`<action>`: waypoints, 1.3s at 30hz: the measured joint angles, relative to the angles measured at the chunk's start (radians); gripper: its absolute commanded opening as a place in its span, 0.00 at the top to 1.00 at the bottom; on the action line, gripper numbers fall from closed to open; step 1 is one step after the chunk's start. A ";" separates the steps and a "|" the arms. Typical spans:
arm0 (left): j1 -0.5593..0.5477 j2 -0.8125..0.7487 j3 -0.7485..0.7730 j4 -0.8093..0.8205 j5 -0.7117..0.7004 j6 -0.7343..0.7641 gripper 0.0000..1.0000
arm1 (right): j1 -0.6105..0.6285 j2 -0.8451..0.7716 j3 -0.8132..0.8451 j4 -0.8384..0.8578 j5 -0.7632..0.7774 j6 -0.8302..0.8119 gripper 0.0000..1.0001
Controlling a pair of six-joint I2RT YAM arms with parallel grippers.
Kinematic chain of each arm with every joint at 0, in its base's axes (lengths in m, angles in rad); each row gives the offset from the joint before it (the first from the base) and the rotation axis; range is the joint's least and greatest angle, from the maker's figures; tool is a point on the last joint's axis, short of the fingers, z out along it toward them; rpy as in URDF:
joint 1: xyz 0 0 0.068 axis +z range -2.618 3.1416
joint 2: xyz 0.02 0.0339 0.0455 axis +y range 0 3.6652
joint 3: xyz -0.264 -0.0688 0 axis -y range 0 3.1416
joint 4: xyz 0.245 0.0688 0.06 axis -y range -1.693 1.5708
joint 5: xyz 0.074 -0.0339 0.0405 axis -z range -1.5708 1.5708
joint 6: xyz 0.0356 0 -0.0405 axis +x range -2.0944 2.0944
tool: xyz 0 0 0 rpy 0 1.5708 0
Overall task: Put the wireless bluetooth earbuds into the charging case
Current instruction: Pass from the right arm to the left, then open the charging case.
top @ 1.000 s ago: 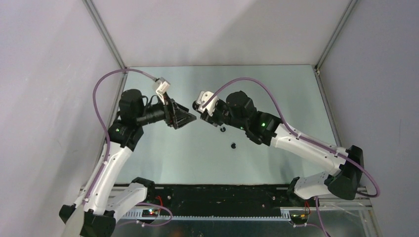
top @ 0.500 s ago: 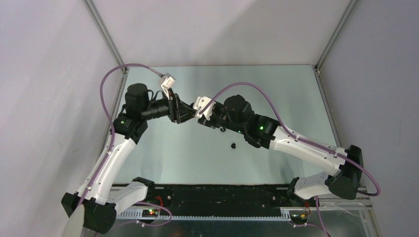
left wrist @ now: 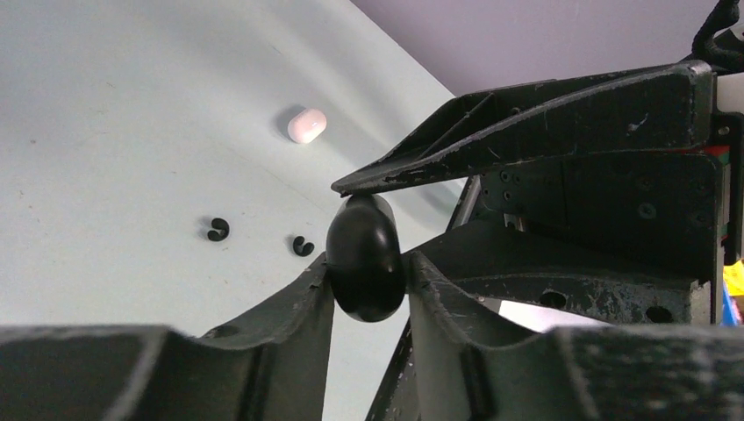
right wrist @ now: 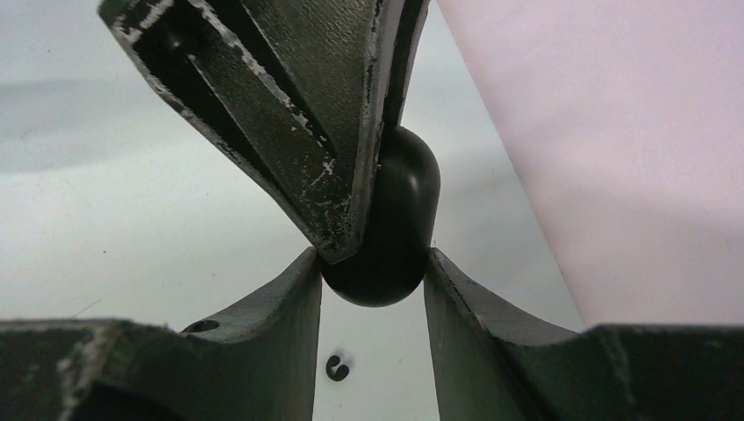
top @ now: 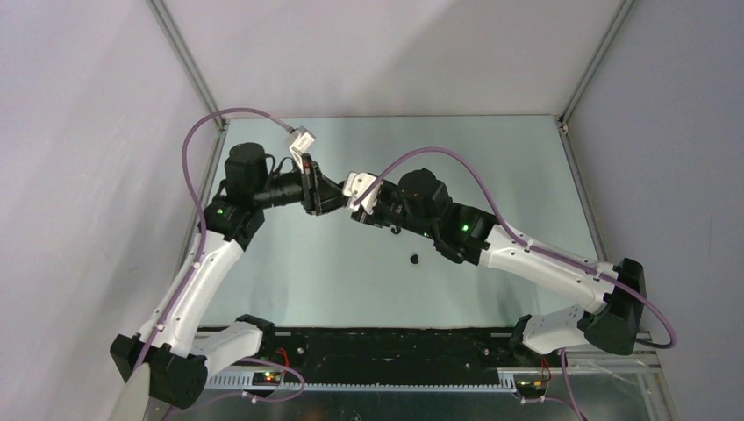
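Top external view: the left gripper [top: 335, 199], close by a second ago, is now meeting the right gripper [top: 357, 213] above the table. Both are pinching the case [left wrist: 364, 259] in mid-air, probably to open it. A black bud [top: 413, 259] is lying below, not yet inserted.

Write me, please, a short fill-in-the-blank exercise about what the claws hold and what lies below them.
1. The glossy charging case is ____ in colour.
2. The left claw and the right claw hold it in the air above the ____.
3. In the left wrist view, the small rounded object lying beyond the case is ____ in colour.
4. Nearer in that view lie ____ tiny black earbuds.
Missing words: black; table; white; two.
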 measured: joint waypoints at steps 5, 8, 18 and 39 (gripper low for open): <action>-0.003 0.006 0.000 -0.001 0.006 -0.001 0.82 | 0.002 0.000 -0.002 0.000 0.002 -0.004 1.00; -0.004 0.006 0.000 -0.002 0.008 -0.003 0.95 | 0.002 0.000 -0.006 0.004 0.005 -0.013 0.77; -0.006 -0.013 -0.023 0.000 0.090 0.109 1.00 | -0.124 -0.082 -0.005 -0.157 -0.297 0.045 0.14; -0.071 -0.161 -0.130 -0.028 0.125 0.561 1.00 | -0.232 0.078 0.149 -0.280 -0.709 0.298 0.35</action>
